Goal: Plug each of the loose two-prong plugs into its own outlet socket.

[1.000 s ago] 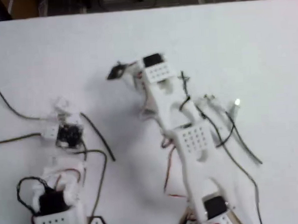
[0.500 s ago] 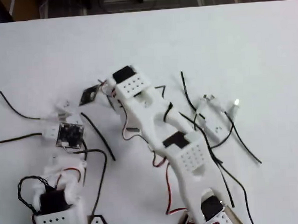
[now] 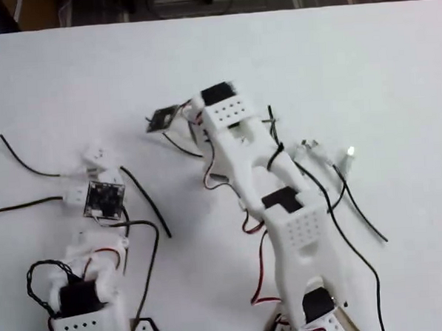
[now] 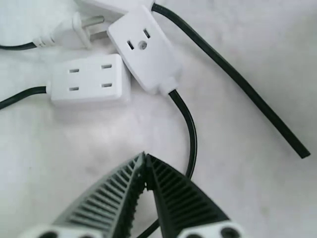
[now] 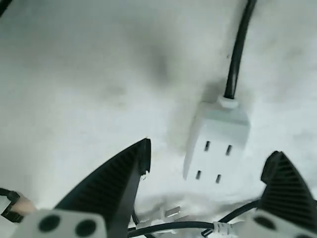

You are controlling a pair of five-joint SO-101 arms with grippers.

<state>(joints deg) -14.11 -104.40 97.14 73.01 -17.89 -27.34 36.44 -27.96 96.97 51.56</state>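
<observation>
Down on the white bench [image 4: 247, 173], at the left gripper [image 4: 145, 171]: clenched tight, nothing held, hanging beside a black cable [image 4: 190, 129]. Beyond, a white four-slot outlet socket [image 4: 91, 79] right against a second white socket [image 4: 143, 47], with a white two-prong plug [image 4: 74, 27] unplugged just beside. Over at the right gripper [image 5: 210, 158]: spread wide, released, above a white outlet block [image 5: 218, 144] framed between the jaws.

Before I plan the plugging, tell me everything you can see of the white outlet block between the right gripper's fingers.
The outlet block is white, plastic-looking and boxy, with two pairs of empty slots facing up. A black cord enters one end through a white collar. It lies flat on the white table between the fingers of the open right gripper, which seem not to touch it.
</observation>
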